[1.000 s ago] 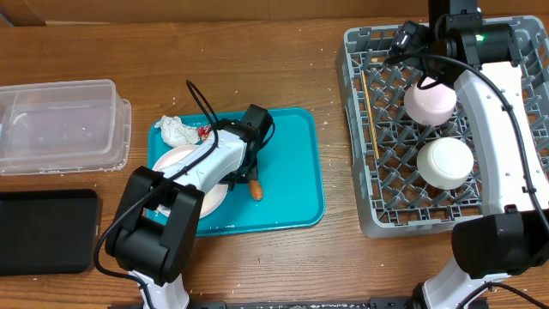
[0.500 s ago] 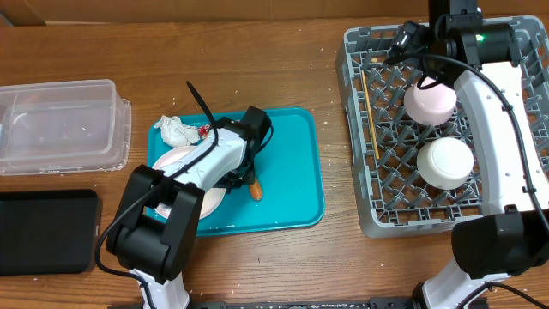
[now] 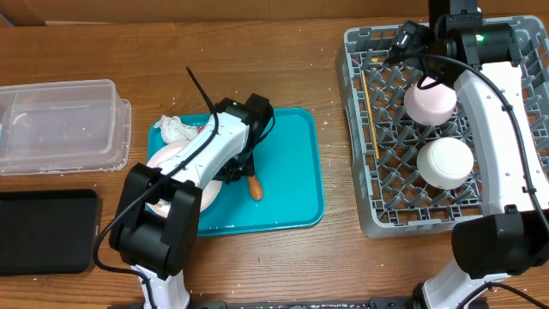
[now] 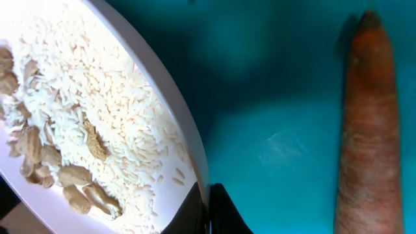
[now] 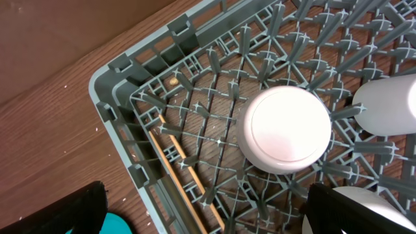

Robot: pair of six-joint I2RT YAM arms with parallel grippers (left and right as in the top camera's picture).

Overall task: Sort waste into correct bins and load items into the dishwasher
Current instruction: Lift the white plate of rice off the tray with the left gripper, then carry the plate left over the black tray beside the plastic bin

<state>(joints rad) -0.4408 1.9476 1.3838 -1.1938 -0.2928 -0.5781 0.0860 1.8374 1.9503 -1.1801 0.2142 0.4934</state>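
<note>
- Wooden table (image 3: 257, 69) is bearing a teal plastic tray (image 3: 296, 184) where the left pincer (image 4: 208, 207), newly shut, is gripping the round white plate (image 4: 188, 136) by its rim.
- Right pincer (image 5: 205, 208) is gaping, empty, over the grey plastic rack (image 5: 117, 91).

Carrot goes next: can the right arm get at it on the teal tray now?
Probably not: the right gripper sits open over the far rack corner, and the carrot lies close beside the left gripper, shut on the plate.
</note>
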